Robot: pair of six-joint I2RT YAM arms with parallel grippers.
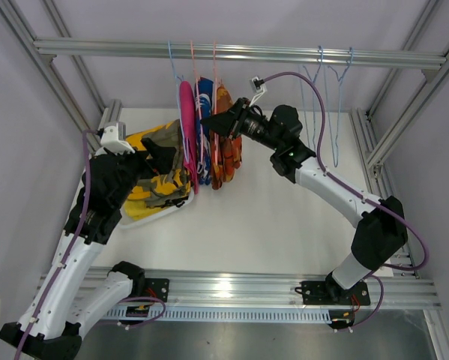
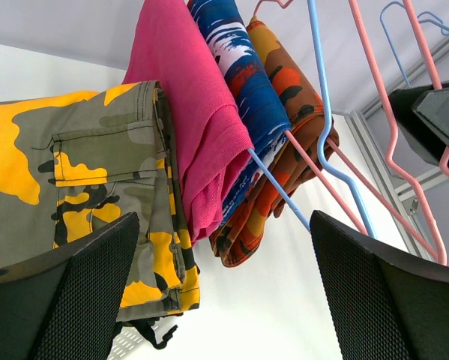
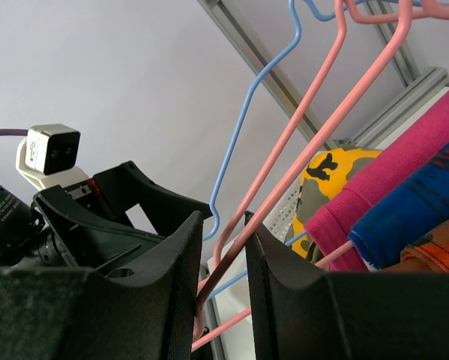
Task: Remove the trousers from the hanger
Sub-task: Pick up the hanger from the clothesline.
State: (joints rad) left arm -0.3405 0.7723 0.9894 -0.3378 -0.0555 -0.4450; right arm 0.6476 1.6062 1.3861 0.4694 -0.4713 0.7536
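Hanging folded over wire hangers from the rail (image 1: 284, 54), magenta pink trousers (image 1: 187, 135), blue-and-white trousers (image 1: 205, 124), orange camouflage trousers (image 1: 224, 154), yellow camouflage trousers (image 1: 168, 180) lying on the table (image 1: 284, 217), right gripper (image 3: 224, 247) clamped on a pink hanger (image 3: 299, 150), left gripper (image 2: 220, 225) jaws wide apart.

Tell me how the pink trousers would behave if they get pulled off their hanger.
Probably floppy: the pink trousers hang folded and limp. Likely light, being thin cloth doubled over. They press against the blue patterned trousers, so pulling may tug those along.
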